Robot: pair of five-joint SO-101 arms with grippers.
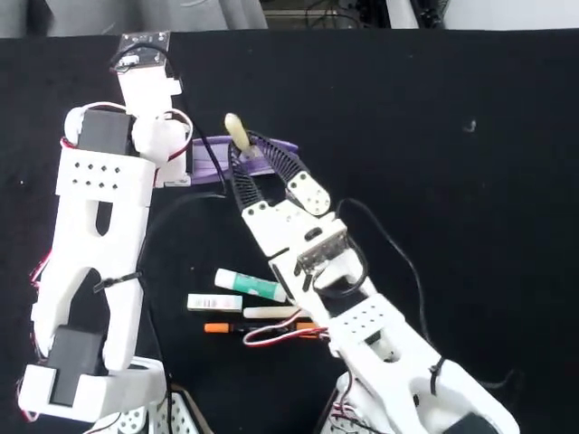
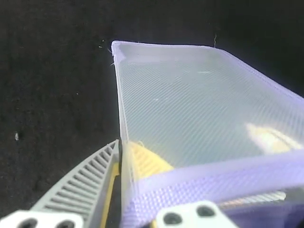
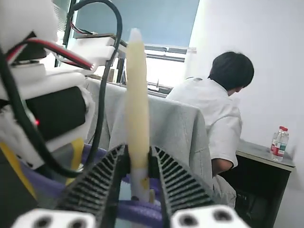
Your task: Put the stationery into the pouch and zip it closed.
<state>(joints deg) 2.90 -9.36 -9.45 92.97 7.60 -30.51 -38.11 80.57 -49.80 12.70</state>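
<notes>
The translucent pouch (image 1: pixel 284 146) with its purple zip edge is held up over the back middle of the black table (image 1: pixel 434 163). My left gripper (image 1: pixel 186 159) is shut on the pouch's (image 2: pixel 190 109) side edge, with one ribbed finger (image 2: pixel 85 190) outside and the gripper (image 2: pixel 121 149) at the rim. My right gripper (image 1: pixel 247 147) is shut on a cream pen (image 1: pixel 237 131) that stands upright over the pouch's mouth. In the right wrist view the cream pen (image 3: pixel 137 95) rises between the gripper's (image 3: pixel 138 164) black fingers. A pale shape (image 2: pixel 270 137) shows through the pouch wall.
On the table in front of the right arm lie a green-and-white glue stick (image 1: pixel 251 285), a white eraser (image 1: pixel 214 302), another cream pen (image 1: pixel 270 312) and an orange pen (image 1: pixel 223 327). The left arm (image 1: pixel 95 235) stands along the left side. Black cables (image 1: pixel 389 244) trail right.
</notes>
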